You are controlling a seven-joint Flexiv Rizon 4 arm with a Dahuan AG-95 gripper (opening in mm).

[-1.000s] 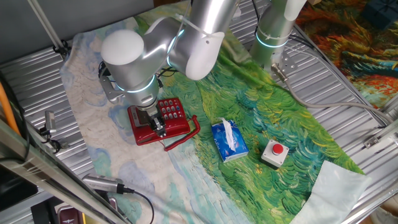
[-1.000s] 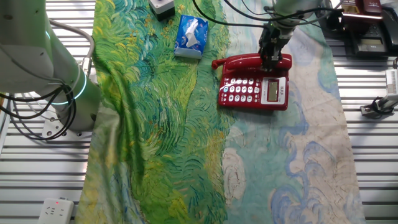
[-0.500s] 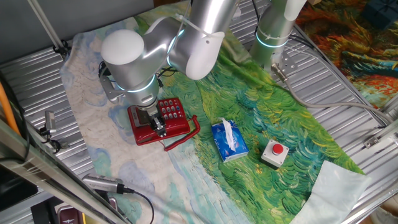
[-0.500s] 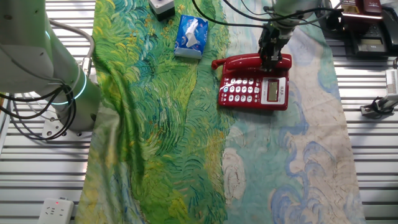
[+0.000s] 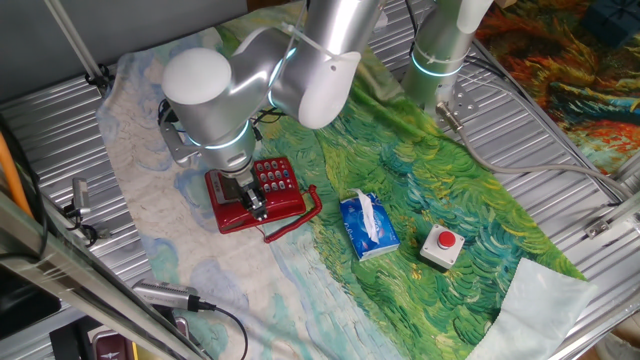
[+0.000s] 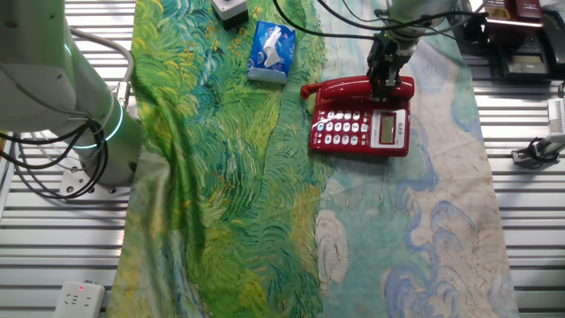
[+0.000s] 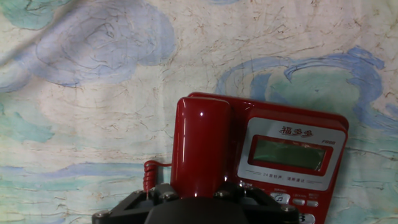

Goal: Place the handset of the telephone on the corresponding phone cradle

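Here's the arm, bent low over the telephone (image 6: 362,119), pincer (image 6: 385,86) pointing straight down at one edge of the red base. In the other fixed view the handset (image 6: 353,88) lies lengthwise along that edge, right on the phone cradle (image 6: 404,88), with the keypad (image 6: 342,129) and small grey display (image 6: 386,129) just beside it on the near side. The dark fingers (image 6: 378,78) drop onto the handset around its middle, one on either side of the red bar.

Hand view now: the handset (image 7: 202,146) runs up from the black pincer body at the bottom of the frame, its rounded end glossy and catching the light, seated flush beside the display (image 7: 288,154). A bit of coiled red cord (image 7: 149,174) peeks out at its left. The fingertips themselves are hidden here, so whether the pincer is pinching the handset or only straddling it, I cannot tell.

Over to one fixed view: the big silver wrist covers much of the telephone (image 5: 275,190), and the cord (image 5: 300,218) loops out onto the painted cloth (image 5: 480,220) covering the surface. Well apart on the green part of the cloth sit a blue tissue pack (image 5: 368,226) and, beside it, a small grey box with a red button (image 5: 442,246).
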